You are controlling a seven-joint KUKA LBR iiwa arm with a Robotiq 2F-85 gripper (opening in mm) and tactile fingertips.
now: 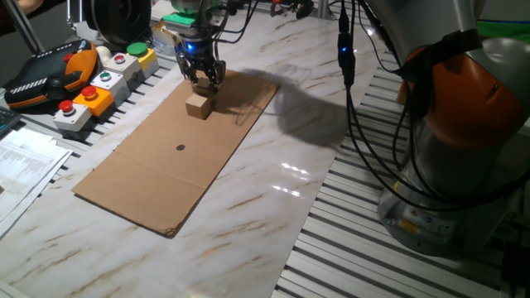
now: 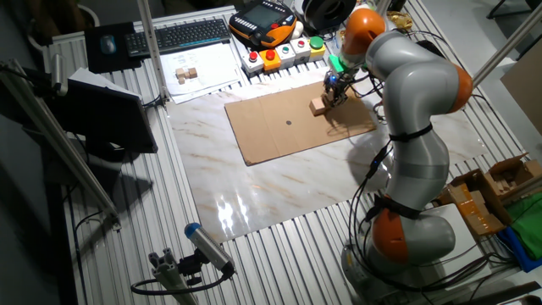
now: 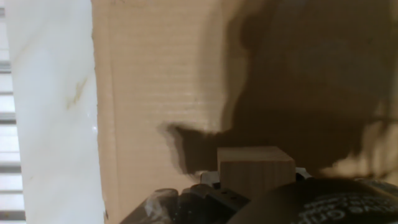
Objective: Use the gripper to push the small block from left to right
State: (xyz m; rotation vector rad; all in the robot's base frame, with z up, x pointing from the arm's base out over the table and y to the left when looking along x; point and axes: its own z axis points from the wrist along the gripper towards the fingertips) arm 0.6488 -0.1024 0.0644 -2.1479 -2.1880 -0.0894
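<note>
The small block (image 1: 198, 105) is a light wooden cube on the cardboard sheet (image 1: 166, 165), near its far end. It also shows in the other fixed view (image 2: 318, 106) and the hand view (image 3: 255, 171). My gripper (image 1: 207, 84), black with a blue light above it, hangs at the block with its fingertips at a second block's sides. Its fingers are half open and the second block is between them. In the hand view the block sits right at the fingers (image 3: 186, 202), which are dark and blurred. They touch the second block.
A black dot (image 1: 180, 148) marks the cardboard's middle. Boxes with red, green and yellow buttons (image 1: 103, 83) and an orange pendant (image 1: 50, 70) stand at the left. Papers (image 1: 25, 165) lie at the left edge. The arm's base (image 1: 464, 141) and cables (image 1: 352, 99) fill the right.
</note>
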